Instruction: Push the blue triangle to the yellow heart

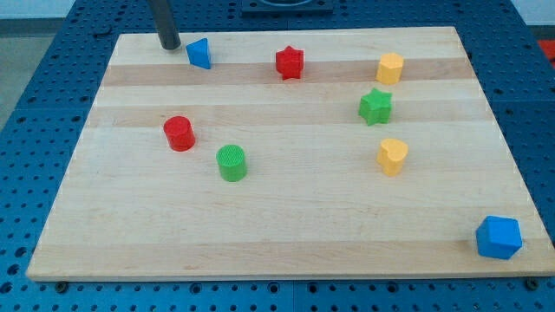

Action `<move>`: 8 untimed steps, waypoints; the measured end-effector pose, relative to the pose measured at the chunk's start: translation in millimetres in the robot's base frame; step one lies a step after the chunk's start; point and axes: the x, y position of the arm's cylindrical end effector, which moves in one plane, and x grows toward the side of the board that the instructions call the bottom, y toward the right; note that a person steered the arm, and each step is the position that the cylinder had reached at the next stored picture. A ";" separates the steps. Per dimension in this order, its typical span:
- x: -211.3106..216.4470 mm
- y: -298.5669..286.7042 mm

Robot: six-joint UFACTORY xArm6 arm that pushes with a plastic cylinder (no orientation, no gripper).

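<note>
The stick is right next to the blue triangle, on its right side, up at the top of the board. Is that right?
Not quite. My tip is on the view's left of the blue triangle, not its right. The camera view shows it close beside the triangle, near the top edge of the board.

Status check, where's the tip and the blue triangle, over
My tip at the view's top left, just left of the blue triangle. Yellow heart far off, lower right. Red star and green star near the path.
</note>
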 end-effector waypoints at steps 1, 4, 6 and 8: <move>13.5 7.9; 16.7 58.7; 35.3 92.9; 107.1 96.7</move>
